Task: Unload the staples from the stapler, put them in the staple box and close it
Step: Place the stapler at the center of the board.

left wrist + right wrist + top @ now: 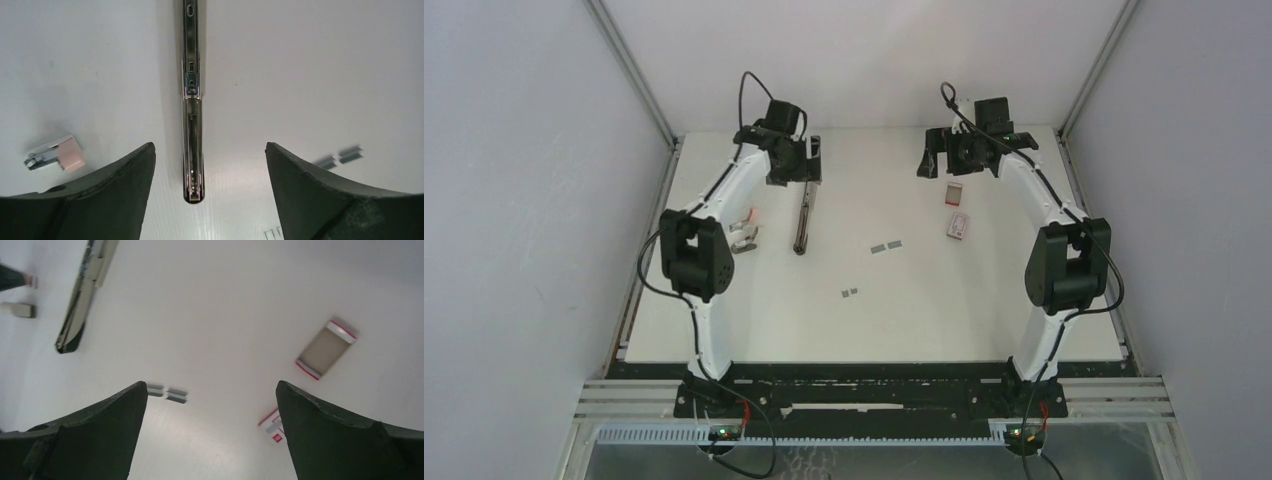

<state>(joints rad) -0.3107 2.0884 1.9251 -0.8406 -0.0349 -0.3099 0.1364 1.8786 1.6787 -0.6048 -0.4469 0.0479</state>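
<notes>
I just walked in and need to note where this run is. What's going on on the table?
The stapler lies flat on the table, with nothing gripping it. The left gripper hangs over it with its jaws open, one on each side, not touching. A few staples already lie loose to the right of the stapler. The right gripper hovers open and empty near the two red-and-white boxes.

Small pink-and-grey clawed piece [745, 232] lying near left edge of white table [1024, 310], far box [954, 192] and near box [960, 226], both red-and-white, close together at right.
</notes>
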